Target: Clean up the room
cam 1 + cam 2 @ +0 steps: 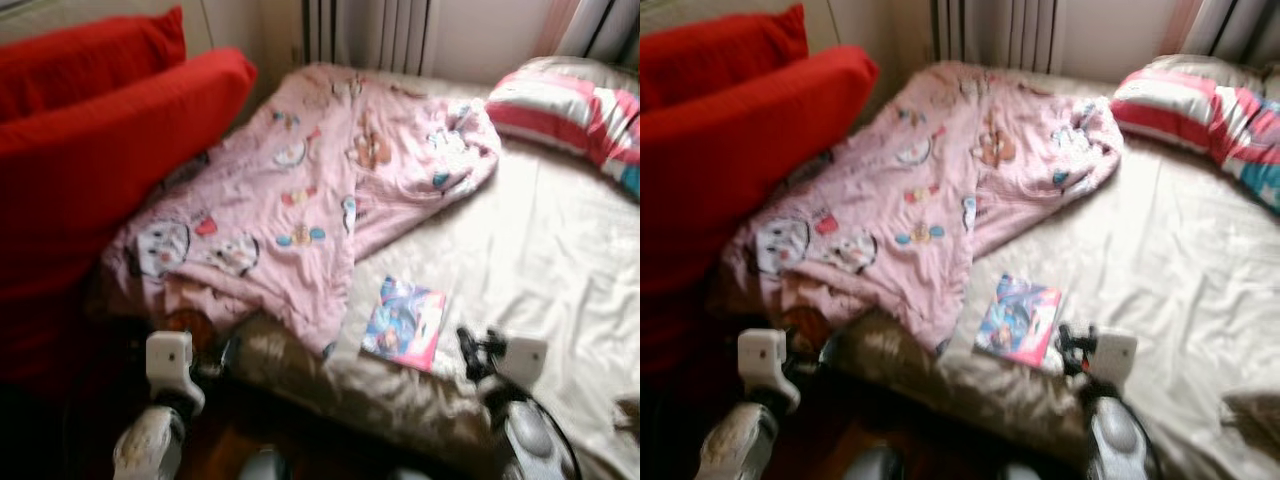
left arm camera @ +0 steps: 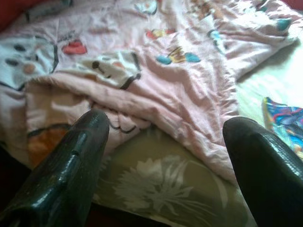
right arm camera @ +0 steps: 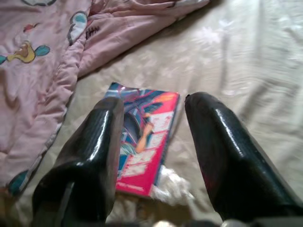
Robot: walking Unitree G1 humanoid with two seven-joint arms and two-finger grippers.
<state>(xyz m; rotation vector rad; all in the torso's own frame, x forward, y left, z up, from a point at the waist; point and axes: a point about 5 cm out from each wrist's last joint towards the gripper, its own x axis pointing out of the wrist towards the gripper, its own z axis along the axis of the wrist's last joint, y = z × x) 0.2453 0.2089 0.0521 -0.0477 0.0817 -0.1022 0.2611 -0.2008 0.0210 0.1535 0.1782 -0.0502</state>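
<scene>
A crumpled pink cartoon-print blanket (image 1: 300, 190) lies across the left half of a bed with a cream sheet (image 1: 540, 250). A colourful pink and blue book (image 1: 404, 322) rests flat on the sheet near the bed's front edge, just right of the blanket's hem. My right gripper (image 3: 154, 113) hovers open just above and in front of the book (image 3: 142, 137), one finger on each side of it. My left gripper (image 2: 165, 137) is open at the bed's front left corner, facing the blanket's folded edge (image 2: 142, 94).
A red sofa or cushion (image 1: 90, 150) stands close against the bed's left side. A striped pink, white and teal pillow (image 1: 575, 115) lies at the far right. Dark floor (image 1: 220, 440) shows below the bed's front edge. Curtains hang behind the bed.
</scene>
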